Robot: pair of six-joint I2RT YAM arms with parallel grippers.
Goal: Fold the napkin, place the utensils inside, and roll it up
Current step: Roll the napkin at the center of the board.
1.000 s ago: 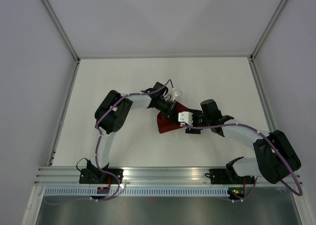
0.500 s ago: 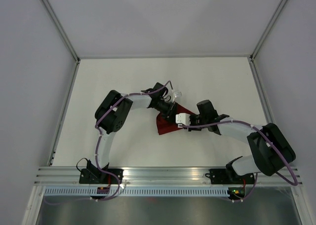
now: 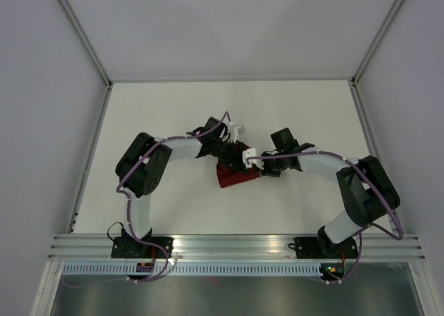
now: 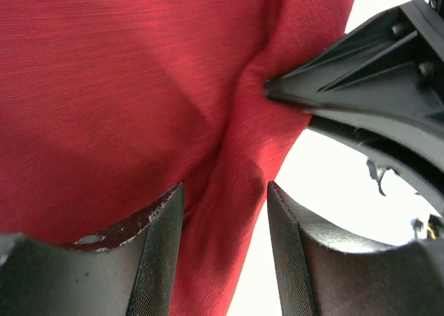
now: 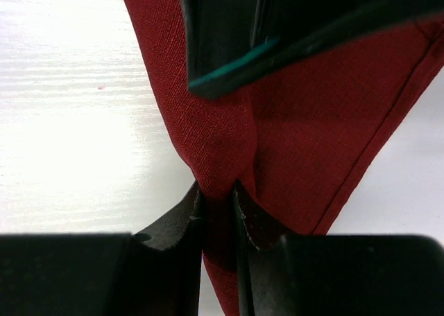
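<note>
The dark red napkin (image 3: 232, 175) lies bunched in the middle of the white table, partly hidden under both wrists. My right gripper (image 5: 218, 198) is shut on a pinched fold of the napkin (image 5: 222, 146). My left gripper (image 4: 225, 212) stands open just above the cloth (image 4: 118, 87), its fingers (image 4: 163, 240) apart with a raised fold between them but not clamped. The right gripper's dark finger (image 4: 361, 94) shows in the left wrist view, meeting the cloth's edge. The two grippers meet over the napkin's upper right part (image 3: 244, 156). No utensils are in view.
The white table (image 3: 173, 108) is bounded by metal frame posts at left (image 3: 90, 156) and right (image 3: 368, 136). Both arm bases sit on the rail (image 3: 229, 250) at the near edge.
My left gripper has let go of the napkin and opened. My right gripper has shut on a fold of it.
</note>
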